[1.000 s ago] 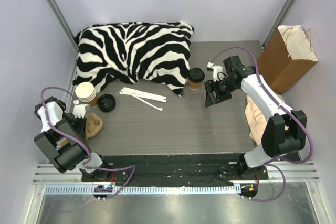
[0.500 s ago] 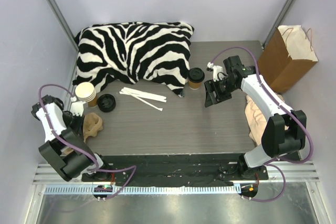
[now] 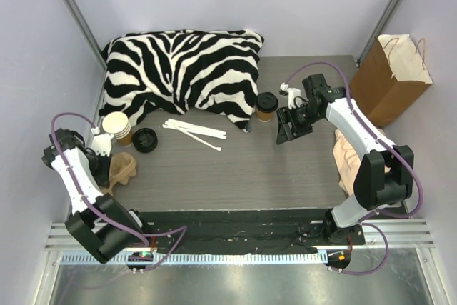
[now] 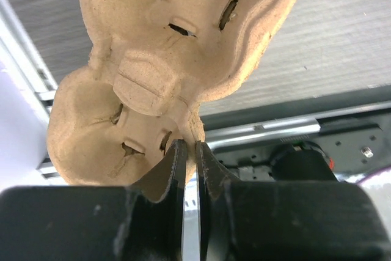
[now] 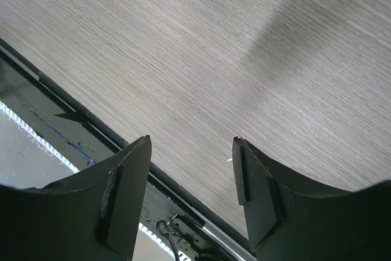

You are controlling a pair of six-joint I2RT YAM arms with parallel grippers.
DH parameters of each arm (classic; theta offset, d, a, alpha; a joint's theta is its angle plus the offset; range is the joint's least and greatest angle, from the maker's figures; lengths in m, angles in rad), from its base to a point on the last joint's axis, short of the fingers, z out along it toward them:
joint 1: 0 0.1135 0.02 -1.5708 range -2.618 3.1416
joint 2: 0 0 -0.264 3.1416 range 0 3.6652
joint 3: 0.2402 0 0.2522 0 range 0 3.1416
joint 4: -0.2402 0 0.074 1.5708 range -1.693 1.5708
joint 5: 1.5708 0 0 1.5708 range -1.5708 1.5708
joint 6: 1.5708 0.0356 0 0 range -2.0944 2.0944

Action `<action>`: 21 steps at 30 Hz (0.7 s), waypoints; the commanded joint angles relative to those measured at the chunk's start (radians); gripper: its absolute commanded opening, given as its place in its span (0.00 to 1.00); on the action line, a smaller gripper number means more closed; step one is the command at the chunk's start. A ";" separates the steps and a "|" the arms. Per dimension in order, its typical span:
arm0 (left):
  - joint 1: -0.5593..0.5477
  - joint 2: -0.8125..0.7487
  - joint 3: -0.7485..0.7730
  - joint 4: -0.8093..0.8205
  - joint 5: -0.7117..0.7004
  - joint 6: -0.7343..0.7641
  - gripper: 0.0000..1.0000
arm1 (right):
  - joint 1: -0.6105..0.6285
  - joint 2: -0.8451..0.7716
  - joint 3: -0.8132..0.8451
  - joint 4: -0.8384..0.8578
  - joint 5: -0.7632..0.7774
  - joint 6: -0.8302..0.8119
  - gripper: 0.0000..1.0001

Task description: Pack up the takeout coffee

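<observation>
Left claw [image 4: 189, 147] pinches a pulp carrier [image 4: 183, 41] (right claw [image 5: 190, 143] gapes near the coffee [image 3: 267, 104]).

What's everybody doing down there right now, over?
Left end effector shut on cup carrier. Right end effector open, empty, near coffee cup. Cup upright beside pillow, not packed. Nothing between them.
</observation>
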 commanded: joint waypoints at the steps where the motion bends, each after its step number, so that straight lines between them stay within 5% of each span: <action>1: 0.005 -0.082 -0.026 0.078 0.002 -0.001 0.00 | 0.014 -0.002 0.047 -0.003 -0.032 -0.020 0.63; 10: 0.006 -0.220 -0.117 0.133 0.056 0.063 0.00 | 0.068 -0.016 0.075 -0.014 -0.059 -0.060 0.62; 21: 0.008 -0.270 -0.157 0.139 0.103 0.113 0.00 | 0.324 0.134 0.347 0.127 -0.061 0.070 0.60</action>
